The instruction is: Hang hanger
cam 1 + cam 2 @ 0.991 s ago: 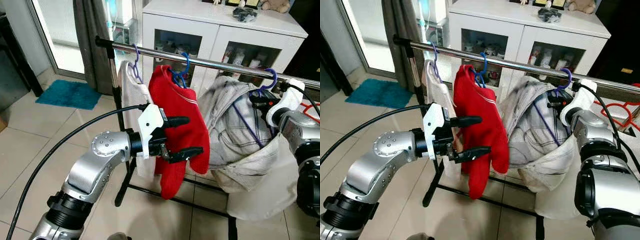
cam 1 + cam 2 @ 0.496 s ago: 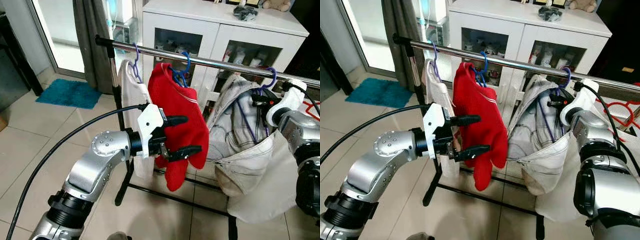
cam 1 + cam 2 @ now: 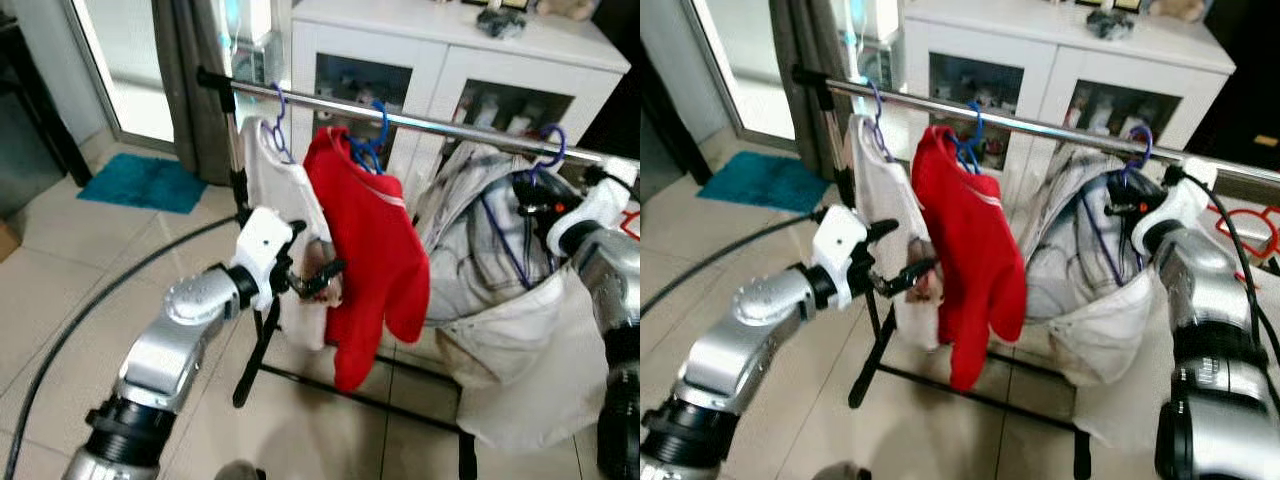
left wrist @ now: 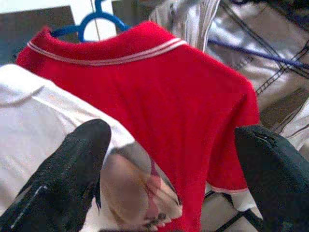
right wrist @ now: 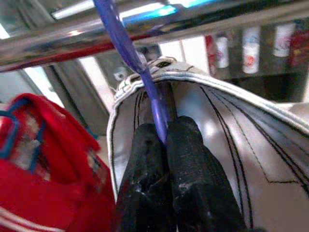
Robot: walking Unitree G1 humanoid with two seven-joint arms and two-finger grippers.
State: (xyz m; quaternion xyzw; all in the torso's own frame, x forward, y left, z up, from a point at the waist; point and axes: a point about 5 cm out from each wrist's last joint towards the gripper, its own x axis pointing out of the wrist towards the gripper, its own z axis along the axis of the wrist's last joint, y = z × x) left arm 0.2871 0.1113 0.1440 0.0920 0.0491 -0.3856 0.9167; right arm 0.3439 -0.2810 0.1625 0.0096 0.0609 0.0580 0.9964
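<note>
Right gripper (image 5: 161, 140) pinching the purple hanger (image 5: 126, 50) tight, fingers clamped on the neck just under the hook. Hook still in front of the metal rail (image 3: 420, 122), toward the robot's right end of it. Carrying a pale plaid shirt (image 3: 480, 240), bunching and sagging down onto a white bag-like cloth (image 3: 520, 360); hard telling where one ends and the other starts. Most of the hanger's body hiding inside the collar, showing just one thin purple line running down across the fabric.

Left gripper (image 4: 169, 159) hovering wide open, holding nothing, fingers spread in front of the white shirt (image 3: 275, 185) and the red shirt (image 3: 375, 255). Head views a bit blurry there, so not clear whether a fingertip is actually brushing the white cloth or just sitting close. Some printed picture on the white shirt, too smeared to read.

Both of those shirts hanging from blue hangers (image 3: 375, 135) further left along the same rail. Behind, a white cabinet (image 3: 440, 60) with glass doors, contents too fuzzy to name. Teal mat (image 3: 145, 182) lying on the tiles over by the curtain.
</note>
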